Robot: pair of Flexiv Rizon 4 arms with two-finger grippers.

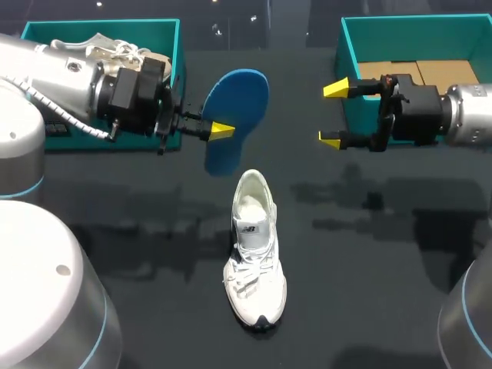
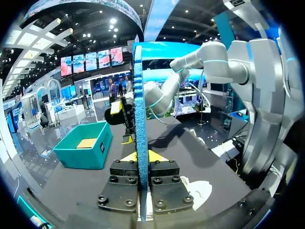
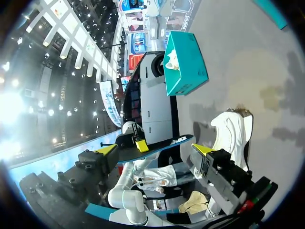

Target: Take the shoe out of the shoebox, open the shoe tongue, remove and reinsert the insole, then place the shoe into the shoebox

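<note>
A white shoe [image 1: 254,250] lies on the dark table at the middle, toe toward me and its opening showing. Above the table hangs the blue insole [image 1: 234,115], with my left gripper [image 1: 221,131] shut on its edge. The left wrist view shows the insole [image 2: 139,109] edge-on and upright between the left gripper's [image 2: 142,156] fingers. My right gripper [image 1: 334,114] stands wide open to the right of the insole, holding nothing. In the right wrist view the insole [image 3: 167,144] lies ahead of the right gripper [image 3: 155,149], apart from it, and the shoe [image 3: 233,133] is beside it.
A teal shoebox [image 1: 100,24] at the back left holds another white shoe. A second teal box [image 1: 415,21] at the back right has brown cardboard inside; it also shows as the teal box [image 2: 83,145] in the left wrist view.
</note>
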